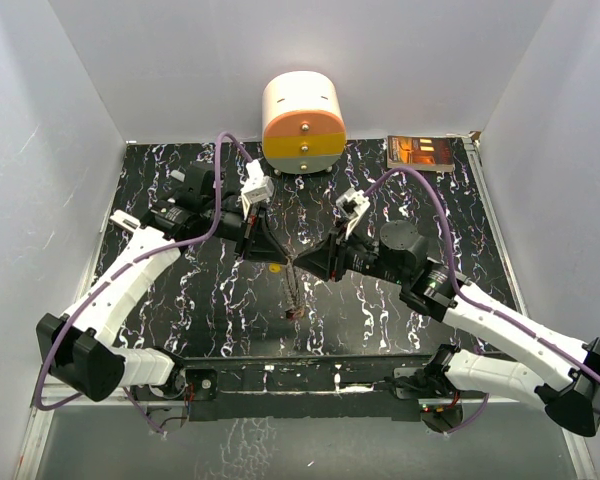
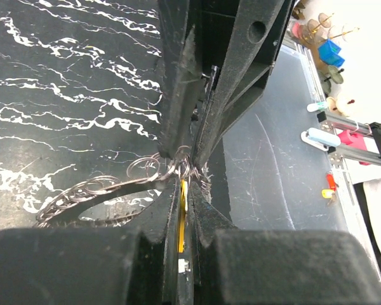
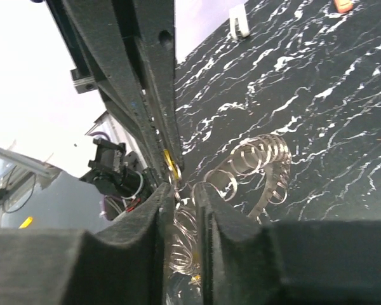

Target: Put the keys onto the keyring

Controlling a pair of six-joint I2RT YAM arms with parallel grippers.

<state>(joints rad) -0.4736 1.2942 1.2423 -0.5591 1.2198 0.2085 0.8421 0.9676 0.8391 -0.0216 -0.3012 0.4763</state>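
My two grippers meet tip to tip above the middle of the black marbled table. My left gripper [image 1: 278,260] is shut on a yellow-headed key [image 2: 182,210], seen edge-on between its fingers [image 2: 167,210]. The key also shows in the right wrist view [image 3: 171,166]. My right gripper [image 1: 307,262] is opening around the silvery keyring [image 3: 260,159], whose coils run between its fingers [image 3: 213,216]. The keyring [image 1: 293,288] hangs below both grippers and trails left in the left wrist view [image 2: 89,190]. A small reddish piece [image 1: 291,313] hangs at its lower end. Other keys are hidden.
An orange-and-white drum-shaped object [image 1: 302,122] stands at the back centre. A dark box with orange print [image 1: 420,152] lies at the back right. A small white clip [image 3: 239,22] lies on the table. White walls enclose the sides.
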